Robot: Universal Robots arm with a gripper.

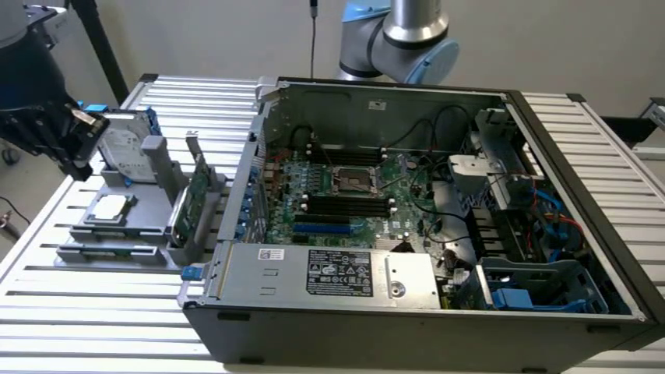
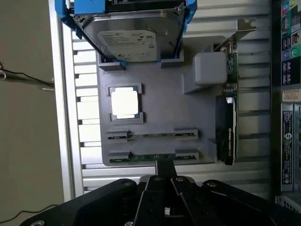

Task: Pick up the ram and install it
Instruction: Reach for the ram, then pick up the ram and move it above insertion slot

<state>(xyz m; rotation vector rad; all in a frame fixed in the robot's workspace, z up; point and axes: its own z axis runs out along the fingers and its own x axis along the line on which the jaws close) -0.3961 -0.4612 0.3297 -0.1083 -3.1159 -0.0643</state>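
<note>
the ram [image 2: 153, 135] lies clipped in the gray tray [image 2: 160, 108], just beside the processor chip [image 2: 124, 102]. gripper [image 2: 164, 165] hangs above the tray, pinched all the way closed, gripping nothing.

You're in a robotics lab set up for computer assembly: a slatted metal surface [image 1: 93, 312] carries an open desktop case [image 1: 416, 331] with its motherboard [image 1: 343, 195] bared, a grey fixture [image 1: 146, 206] holds a hard drive [image 1: 123, 144] and the ram [image 2: 151, 135], and a robot arm [image 1: 400, 35] stands behind the case.
</note>
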